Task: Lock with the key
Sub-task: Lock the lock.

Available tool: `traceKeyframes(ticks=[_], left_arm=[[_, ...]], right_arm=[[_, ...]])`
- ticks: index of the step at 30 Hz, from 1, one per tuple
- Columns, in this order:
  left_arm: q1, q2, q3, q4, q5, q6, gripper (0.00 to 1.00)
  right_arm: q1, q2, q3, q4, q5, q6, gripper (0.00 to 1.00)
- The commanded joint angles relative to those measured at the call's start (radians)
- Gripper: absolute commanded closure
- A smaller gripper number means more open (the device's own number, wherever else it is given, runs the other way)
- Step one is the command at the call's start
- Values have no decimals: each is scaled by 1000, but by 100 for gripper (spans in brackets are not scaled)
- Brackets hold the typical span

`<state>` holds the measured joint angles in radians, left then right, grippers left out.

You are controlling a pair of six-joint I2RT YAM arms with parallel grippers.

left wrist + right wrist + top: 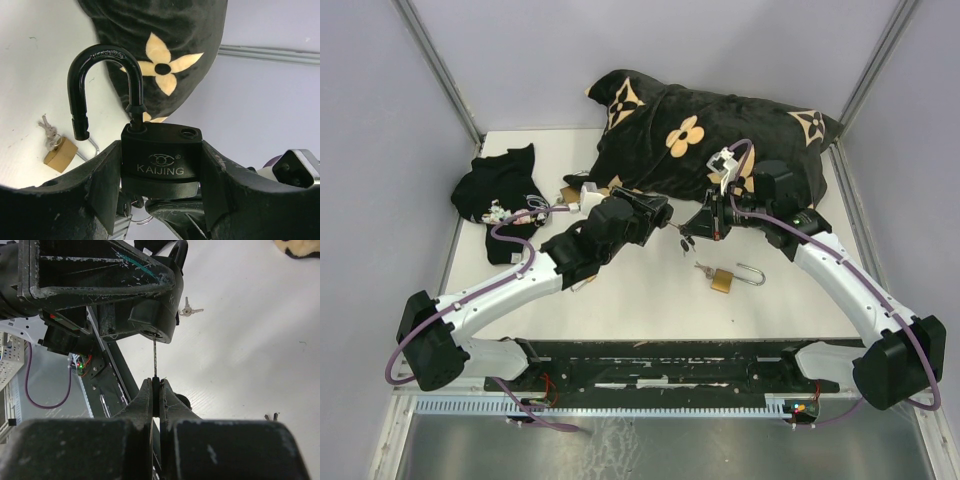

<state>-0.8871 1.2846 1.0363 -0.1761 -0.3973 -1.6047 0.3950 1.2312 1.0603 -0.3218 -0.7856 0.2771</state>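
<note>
A black padlock [160, 160] marked KAIJING sits gripped by its sides between my left gripper's [160, 172] fingers, above the table's middle [658, 214]. Its black shackle [100, 75] stands swung open, free end hanging clear of the body. From the right, my right gripper [156, 385] is shut on the black head of a key [155, 357]. The thin blade points left at the keyhole in the padlock's underside [152, 333] and its tip reaches it. In the top view the right gripper [692, 228] sits right beside the left one.
A brass padlock [722, 279] with an open shackle and its keys [703, 267] lie on the white table in front of the grippers. A black cushion with beige flowers [710, 135] fills the back. Crumpled black cloth [500, 185] lies far left. Grey walls enclose the table.
</note>
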Motion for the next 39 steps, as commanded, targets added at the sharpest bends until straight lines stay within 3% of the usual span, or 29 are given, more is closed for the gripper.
traceKeyframes(ticks=[1, 17, 27, 39], left_arm=[[-14, -18, -13, 84, 25, -84, 97], [-14, 9, -55, 182, 59, -199, 97], [-15, 27, -14, 157, 69, -144, 97], [-21, 22, -91, 267, 84, -206, 97]], right_arm=[[-10, -9, 25, 192, 19, 45, 98], [19, -24, -27, 274, 133, -19, 98], [21, -7, -22, 239, 145, -20, 98], [-9, -18, -78, 411, 127, 192, 98]])
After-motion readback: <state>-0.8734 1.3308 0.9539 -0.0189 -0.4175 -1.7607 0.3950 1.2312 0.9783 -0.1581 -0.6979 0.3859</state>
